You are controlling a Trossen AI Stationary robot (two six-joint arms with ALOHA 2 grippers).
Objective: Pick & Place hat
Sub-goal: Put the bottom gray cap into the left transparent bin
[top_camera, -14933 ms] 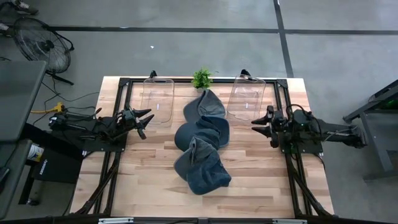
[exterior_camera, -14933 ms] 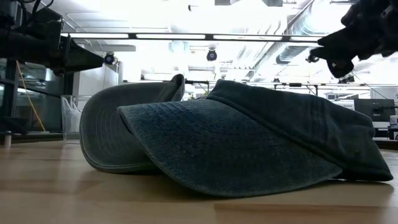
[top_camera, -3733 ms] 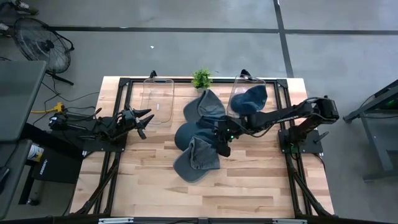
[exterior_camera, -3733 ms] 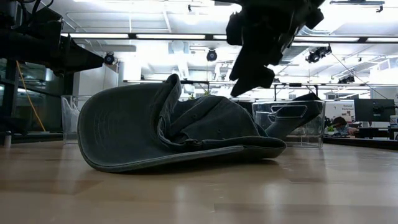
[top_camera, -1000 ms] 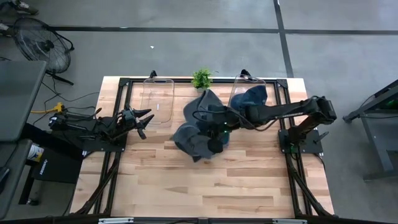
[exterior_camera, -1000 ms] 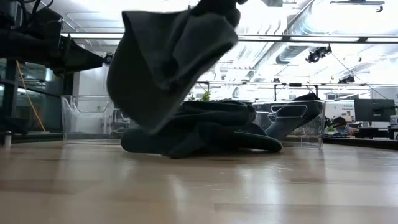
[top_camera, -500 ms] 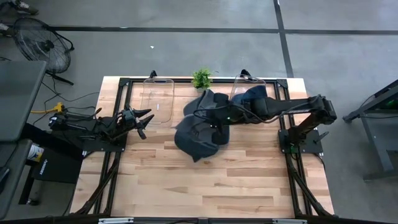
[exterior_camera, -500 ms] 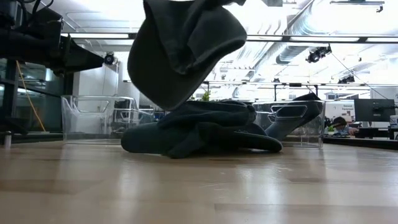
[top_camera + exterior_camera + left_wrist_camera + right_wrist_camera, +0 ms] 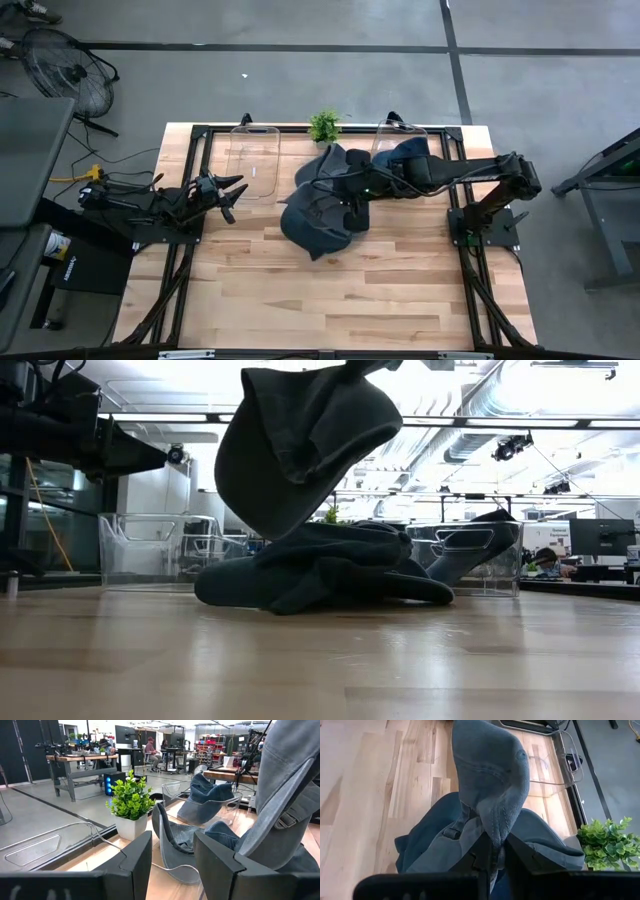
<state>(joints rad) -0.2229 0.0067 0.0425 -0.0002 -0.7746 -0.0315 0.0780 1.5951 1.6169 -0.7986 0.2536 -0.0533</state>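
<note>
High view: right gripper (image 9: 352, 207) carries a denim hat (image 9: 318, 226) above the hat pile (image 9: 335, 175) at table centre; left gripper (image 9: 226, 190) waits at nine o'clock, fingers spread. Low view: hat hangs clear of the pile; gripper cut off above. Right wrist view: fingers clenched on the hat's fabric. Likely next: swing to the bin (image 9: 400, 155) at one o'clock.

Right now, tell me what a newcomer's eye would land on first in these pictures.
First, the denim hat hanging in the air above the table's middle, pinched by the right gripper. Below it, more denim hats lie heaped on the wooden table, and another hat already sits in the clear bin at the far right. The left gripper waits open at the table's left edge, beside an empty clear bin.
</note>
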